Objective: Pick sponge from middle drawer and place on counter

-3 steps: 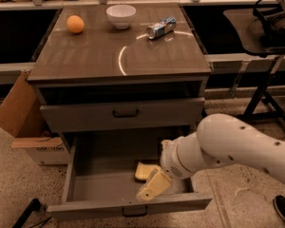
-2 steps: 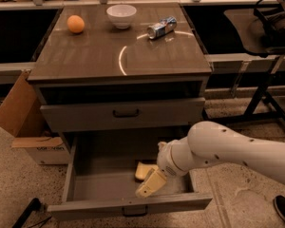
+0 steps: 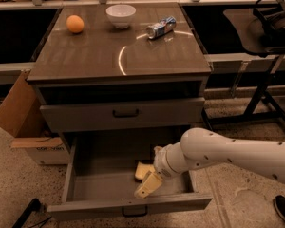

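The sponge [image 3: 142,170], a small pale-yellow block, lies on the floor of the open middle drawer [image 3: 102,186], right of its centre. My gripper [image 3: 148,185] reaches down into the drawer from the right on a white arm [image 3: 218,153]. It sits just in front of the sponge and partly covers its right side. The counter [image 3: 99,53] is the glossy grey-brown cabinet top above, with a pale arc mark.
On the counter stand an orange fruit [image 3: 75,23], a white bowl [image 3: 120,15] and a lying can [image 3: 161,28]. A closed drawer front [image 3: 126,114] sits above the open one. A cardboard box [image 3: 19,118] stands at left, a dark side table [image 3: 261,30] at right.
The arm has shifted a little to the left, bringing the gripper slightly closer over the sponge. The sponge has not moved.
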You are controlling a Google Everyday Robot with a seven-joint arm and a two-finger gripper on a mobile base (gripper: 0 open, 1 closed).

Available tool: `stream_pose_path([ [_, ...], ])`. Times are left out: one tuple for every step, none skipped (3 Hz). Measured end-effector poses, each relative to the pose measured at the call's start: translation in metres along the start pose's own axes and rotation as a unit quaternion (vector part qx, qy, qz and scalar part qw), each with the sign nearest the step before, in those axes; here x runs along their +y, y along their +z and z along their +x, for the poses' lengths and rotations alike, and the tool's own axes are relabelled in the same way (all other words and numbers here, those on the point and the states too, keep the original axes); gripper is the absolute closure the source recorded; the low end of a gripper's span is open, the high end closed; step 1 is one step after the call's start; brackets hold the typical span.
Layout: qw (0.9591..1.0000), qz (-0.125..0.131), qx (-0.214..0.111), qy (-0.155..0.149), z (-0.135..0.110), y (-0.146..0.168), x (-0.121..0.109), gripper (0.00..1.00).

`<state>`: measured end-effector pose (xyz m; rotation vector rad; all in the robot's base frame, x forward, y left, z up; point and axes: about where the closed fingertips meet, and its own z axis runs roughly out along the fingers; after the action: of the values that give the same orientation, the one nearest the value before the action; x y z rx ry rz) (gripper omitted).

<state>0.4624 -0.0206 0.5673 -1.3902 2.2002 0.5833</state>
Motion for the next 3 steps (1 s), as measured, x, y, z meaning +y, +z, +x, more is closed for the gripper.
stream_pose_path([
  [1.0,0.003,0.007,0.003,0.005,0.006,-0.008,0.0],
  [0.9994,0.025,0.022,-0.013,0.016,0.017,-0.031,0.0],
  [0.9977,0.044,0.03,-0.041,0.025,0.026,-0.053,0.0],
])
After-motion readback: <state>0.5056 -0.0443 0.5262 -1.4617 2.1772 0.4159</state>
